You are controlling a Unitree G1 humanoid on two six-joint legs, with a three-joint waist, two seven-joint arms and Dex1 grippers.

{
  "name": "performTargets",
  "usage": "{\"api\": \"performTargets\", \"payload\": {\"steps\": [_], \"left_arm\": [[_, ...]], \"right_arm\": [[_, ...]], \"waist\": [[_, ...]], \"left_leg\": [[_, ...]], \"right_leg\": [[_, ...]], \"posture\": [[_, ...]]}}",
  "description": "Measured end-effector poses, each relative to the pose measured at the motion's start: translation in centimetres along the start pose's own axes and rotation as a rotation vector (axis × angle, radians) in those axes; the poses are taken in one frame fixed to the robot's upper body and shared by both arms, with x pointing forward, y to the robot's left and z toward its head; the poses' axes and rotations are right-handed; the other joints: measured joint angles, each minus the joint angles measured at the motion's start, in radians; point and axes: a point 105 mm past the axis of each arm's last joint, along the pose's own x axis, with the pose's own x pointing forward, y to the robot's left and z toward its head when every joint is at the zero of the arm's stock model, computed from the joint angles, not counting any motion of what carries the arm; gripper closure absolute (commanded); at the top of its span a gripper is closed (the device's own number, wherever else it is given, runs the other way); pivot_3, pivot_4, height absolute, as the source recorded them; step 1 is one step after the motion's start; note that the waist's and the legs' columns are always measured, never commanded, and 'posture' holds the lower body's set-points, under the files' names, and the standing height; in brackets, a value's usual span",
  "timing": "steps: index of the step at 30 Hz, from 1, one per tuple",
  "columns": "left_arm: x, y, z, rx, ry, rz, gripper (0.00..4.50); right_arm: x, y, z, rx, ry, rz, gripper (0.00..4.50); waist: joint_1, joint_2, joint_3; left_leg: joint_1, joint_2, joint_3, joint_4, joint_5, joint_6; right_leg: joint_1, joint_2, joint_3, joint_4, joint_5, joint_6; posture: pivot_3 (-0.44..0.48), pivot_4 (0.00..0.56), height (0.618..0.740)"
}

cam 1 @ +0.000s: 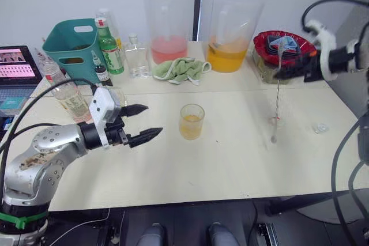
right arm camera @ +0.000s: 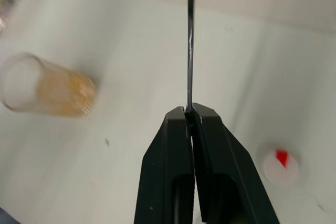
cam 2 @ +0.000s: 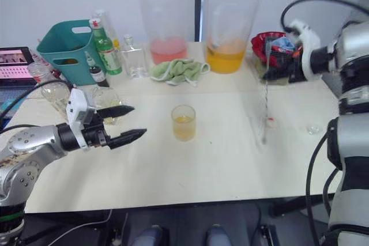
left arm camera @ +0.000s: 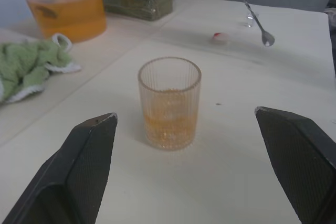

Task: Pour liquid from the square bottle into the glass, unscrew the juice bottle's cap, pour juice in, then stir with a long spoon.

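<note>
The glass [cam 1: 191, 121], ribbed and holding a little orange liquid, stands mid-table. My left gripper [cam 1: 154, 120] is open just to its left, fingers pointing at it, nothing between them. My right gripper [cam 1: 281, 74] is shut on the top of the long spoon [cam 1: 278, 102], which hangs almost vertical to the right of the glass, bowl just above the table. The white cap [cam 1: 275, 120] with a red spot lies beside the spoon's lower end. The juice bottle [cam 1: 69, 96] stands behind my left arm. The square bottle [cam 2: 106, 99] is partly hidden behind my left gripper.
Along the back stand a teal basket [cam 1: 69, 41], a green bottle [cam 1: 108, 47], a clear flat-sided bottle [cam 1: 136, 56], two large beakers [cam 1: 169, 27] [cam 1: 233, 30], a green cloth [cam 1: 181, 68] and a red bowl [cam 1: 282, 44]. A laptop [cam 1: 17, 64] sits far left. A small clear piece [cam 1: 320, 127] lies far right.
</note>
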Motion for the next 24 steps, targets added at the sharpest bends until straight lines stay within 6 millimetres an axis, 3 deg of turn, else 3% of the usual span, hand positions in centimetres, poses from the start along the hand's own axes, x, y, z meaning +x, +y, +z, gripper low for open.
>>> {"api": "performTargets", "payload": {"steps": [10, 19, 24], "left_arm": [[-0.3, -1.6, -0.3, -0.034, 0.019, 0.044, 0.05], [-1.7, -2.9, -0.7, -0.023, 0.061, 0.075, 0.05], [-2.1, -2.9, -0.3, -0.023, 0.046, 0.098, 0.0]], "right_arm": [[6.2, 0.2, -4.0, -0.06, 0.226, 0.03, 4.5], [9.9, -0.1, -6.8, -0.073, 0.251, 0.018, 4.5], [10.4, -0.4, -7.1, -0.079, 0.234, -0.002, 2.93]], "waist": [[-0.004, 0.0, 0.0], [-0.003, 0.0, 0.0], [-0.007, 0.0, 0.0]], "left_leg": [[0.0, -0.001, -0.008, 0.0, 0.0, 0.0], [0.0, -0.001, -0.009, 0.0, 0.0, -0.001], [0.002, -0.001, -0.009, 0.0, 0.0, -0.001]], "right_leg": [[0.0, -0.001, 0.0, 0.006, 0.0, 0.0], [0.001, -0.001, 0.0, 0.005, 0.0, 0.0], [0.002, 0.0, 0.0, 0.004, 0.0, 0.0]], "posture": [[0.0, 0.15, 0.74], [0.0, 0.15, 0.74], [0.0, 0.15, 0.74]]}}
